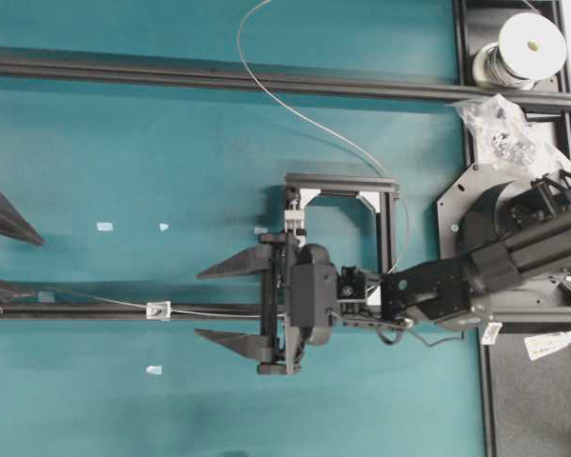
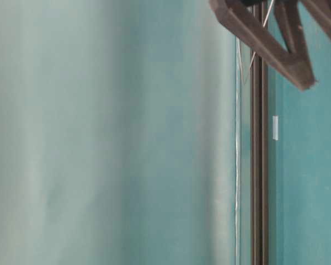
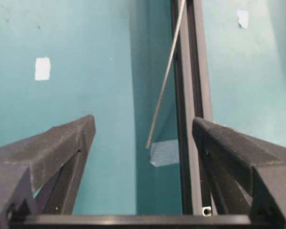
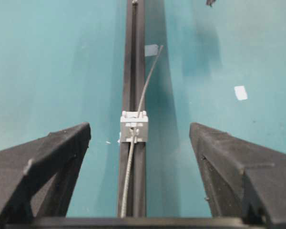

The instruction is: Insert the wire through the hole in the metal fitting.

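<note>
In the right wrist view the metal fitting (image 4: 133,126) sits on the black rail (image 4: 133,57) at the centre of the frame, and the wire (image 4: 142,102) runs up from the bottom edge, passes through the fitting and curves off toward the upper right, ending near a pale tape scrap (image 4: 151,49). The hole itself is too small to make out. The right tool (image 4: 139,140) has its fingers spread wide on either side of the fitting, touching nothing. In the left wrist view the left tool (image 3: 143,136) is likewise wide apart and empty, with the wire's free end (image 3: 148,144) hanging between its fingers just above the teal tabletop (image 3: 86,43). Overhead, a wire spool (image 1: 523,49) stands at the upper right
</note>
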